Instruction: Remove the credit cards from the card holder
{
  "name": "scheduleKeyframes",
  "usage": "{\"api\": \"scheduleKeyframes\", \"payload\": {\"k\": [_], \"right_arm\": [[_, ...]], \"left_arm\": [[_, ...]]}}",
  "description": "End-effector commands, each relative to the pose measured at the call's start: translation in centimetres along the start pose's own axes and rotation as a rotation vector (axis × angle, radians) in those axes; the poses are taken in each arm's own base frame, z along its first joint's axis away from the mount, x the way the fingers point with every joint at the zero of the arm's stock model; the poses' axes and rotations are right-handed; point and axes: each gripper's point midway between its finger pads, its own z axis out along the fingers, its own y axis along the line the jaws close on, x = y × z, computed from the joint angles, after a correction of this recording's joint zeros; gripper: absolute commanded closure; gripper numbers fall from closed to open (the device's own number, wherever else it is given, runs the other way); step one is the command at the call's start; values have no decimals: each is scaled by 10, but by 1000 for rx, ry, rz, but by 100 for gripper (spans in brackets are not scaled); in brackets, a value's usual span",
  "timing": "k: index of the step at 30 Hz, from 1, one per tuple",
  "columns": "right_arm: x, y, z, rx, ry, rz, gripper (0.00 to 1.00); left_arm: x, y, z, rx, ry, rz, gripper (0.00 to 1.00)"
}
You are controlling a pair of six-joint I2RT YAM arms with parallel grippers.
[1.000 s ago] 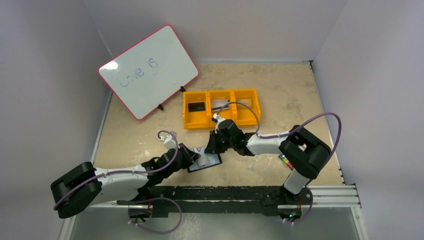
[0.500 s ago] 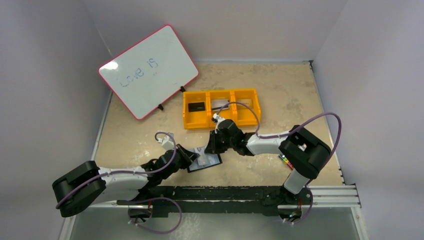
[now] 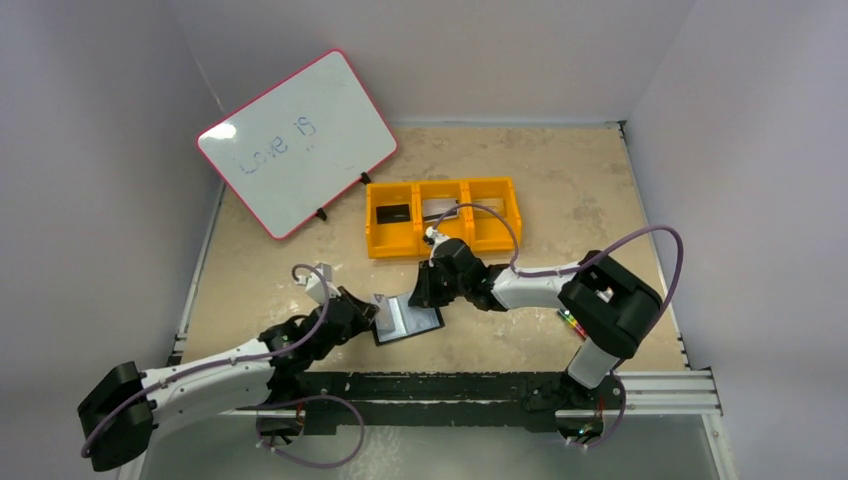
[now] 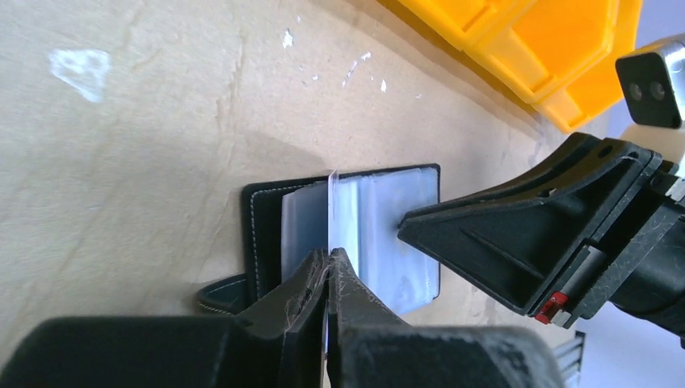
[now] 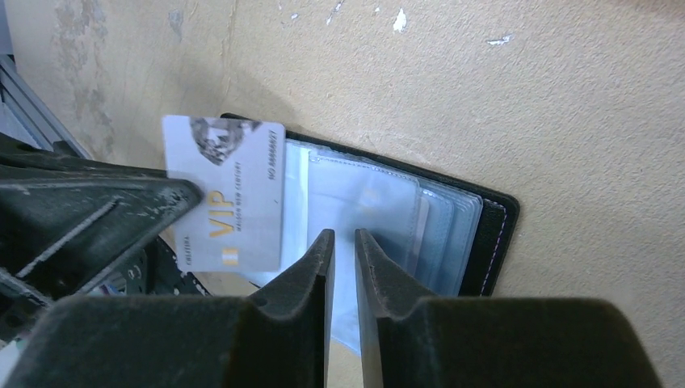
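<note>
The black card holder (image 3: 410, 322) lies open on the table, its clear plastic sleeves (image 5: 380, 210) facing up. My left gripper (image 4: 329, 263) is shut on a pale grey card printed "VIP" (image 5: 226, 194), seen edge-on in the left wrist view (image 4: 331, 202). The card stands over the holder's left part. My right gripper (image 5: 340, 236) has its jaws closed to a narrow slit, tips pressed on the sleeves. In the top view the left gripper (image 3: 374, 308) is at the holder's left edge and the right gripper (image 3: 418, 297) at its far edge.
An orange three-compartment tray (image 3: 443, 243) stands behind the holder, with a black card (image 3: 392, 212) in its left bin and a silvery card (image 3: 437, 208) in the middle bin. A pink-rimmed whiteboard (image 3: 297, 140) leans at the back left. A marker pack (image 3: 570, 322) lies partly hidden under the right arm.
My left arm has drawn back toward the near left with the pale card in its jaws, sliding it toward the holder's left edge. The right gripper has stayed on the holder.
</note>
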Motion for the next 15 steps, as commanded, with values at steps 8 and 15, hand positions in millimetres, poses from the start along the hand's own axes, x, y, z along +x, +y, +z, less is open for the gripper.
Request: {"api": "scheduleKeyframes", "payload": {"k": [8, 15], "right_arm": [[-43, 33, -44, -48, -155, -83, 62], [-91, 17, -94, 111, -424, -74, 28]], "left_arm": [[-60, -78, -40, 148, -131, 138, 100], [-80, -116, -57, 251, -176, 171, 100]]}}
